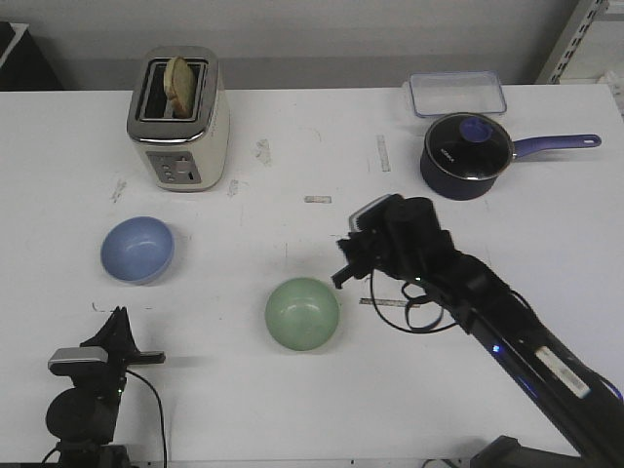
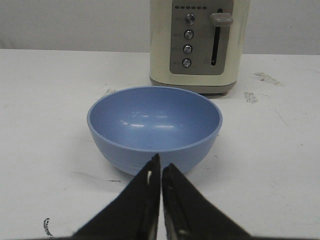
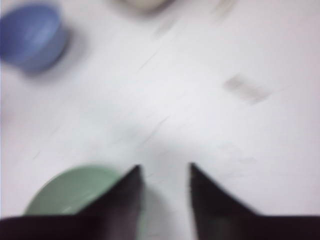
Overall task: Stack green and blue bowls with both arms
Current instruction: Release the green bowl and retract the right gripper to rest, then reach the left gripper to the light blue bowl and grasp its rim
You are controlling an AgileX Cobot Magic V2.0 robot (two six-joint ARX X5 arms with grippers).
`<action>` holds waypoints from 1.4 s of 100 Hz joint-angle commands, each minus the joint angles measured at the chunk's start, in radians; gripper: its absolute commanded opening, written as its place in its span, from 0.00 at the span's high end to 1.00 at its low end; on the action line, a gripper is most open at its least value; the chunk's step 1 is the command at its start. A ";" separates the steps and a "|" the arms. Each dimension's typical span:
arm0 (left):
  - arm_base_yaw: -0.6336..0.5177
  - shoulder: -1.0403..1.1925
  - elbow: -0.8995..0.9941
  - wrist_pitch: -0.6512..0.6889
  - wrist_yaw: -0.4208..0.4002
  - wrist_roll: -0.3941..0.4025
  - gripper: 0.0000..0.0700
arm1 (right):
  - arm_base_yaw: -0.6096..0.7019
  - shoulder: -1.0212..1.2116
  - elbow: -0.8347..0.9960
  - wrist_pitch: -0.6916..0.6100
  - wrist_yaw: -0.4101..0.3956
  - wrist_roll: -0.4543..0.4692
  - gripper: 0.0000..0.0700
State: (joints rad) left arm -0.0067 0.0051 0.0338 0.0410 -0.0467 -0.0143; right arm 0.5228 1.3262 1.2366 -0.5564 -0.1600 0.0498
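A: Left hand [image 2: 161,167], black, tapered fingers pressed together with only a hairline seam between them; nothing held. Tips pointed at the near wall of the light periwinkle-blue round bowl [image 2: 155,127], just short of it; contact not determinable.

B: Right hand [image 3: 164,172], two dark pointed fingers parted by a clear gap, empty. Wrist view blurred. Poised above the white tabletop [image 1: 292,390] just beside the pale mint-green round bowl [image 1: 302,313], on that bowl's right; touching nothing.

A: Blue bowl [image 1: 137,249] at left of the tabletop, upright, mouth up, smooth matte plastic-looking surface with soft highlights inside. Green bowl nearer the centre and closer to the robot, equal in size, likewise smooth and upright. Bowls well apart, not stacked.

B: Behind the blue bowl, a cream rectangular toaster [image 1: 179,119] with brushed-metal top and control panel, round silver buttons, a slice of bread [image 1: 177,85] upright in one slot.

A: At far right, a dark navy saucepan [image 1: 466,156] with glass lid, purple knob and purple handle; behind it a clear rectangular plastic container [image 1: 456,94].

B: Tabletop white, flat, scuffed with grey marks and strips of tape. Right arm [image 1: 468,292] black, jointed, thin cable looped beneath.
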 commanded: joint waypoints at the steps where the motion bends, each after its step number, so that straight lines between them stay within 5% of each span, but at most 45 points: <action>1: 0.000 -0.001 -0.020 0.011 0.002 -0.005 1.00 | -0.020 -0.052 0.016 -0.012 0.070 0.007 1.00; 25: 0.000 -0.001 -0.020 0.013 0.002 -0.005 1.00 | -0.101 -0.327 -0.058 -0.114 0.359 -0.060 1.00; 34: 0.000 -0.001 -0.020 0.013 0.002 -0.005 1.00 | -0.130 -0.442 -0.163 -0.102 0.387 -0.071 1.00; 71: 0.000 -0.001 -0.020 0.014 0.002 -0.005 1.00 | -0.216 -1.023 -0.684 0.045 0.349 -0.072 1.00; 93: 0.000 -0.001 -0.019 0.085 0.002 -0.010 1.00 | -0.215 -1.178 -0.764 0.100 0.257 -0.073 1.00; 110: 0.000 -0.001 0.049 0.192 0.002 -0.107 1.00 | -0.216 -1.180 -0.765 0.095 0.258 -0.073 1.00; 140: 0.000 0.186 0.570 -0.099 0.002 -0.092 1.00 | -0.216 -1.180 -0.766 0.098 0.258 -0.073 1.00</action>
State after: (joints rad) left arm -0.0067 0.1211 0.4637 0.0029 -0.0467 -0.1070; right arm 0.3058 0.1448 0.4667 -0.4686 0.1001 -0.0196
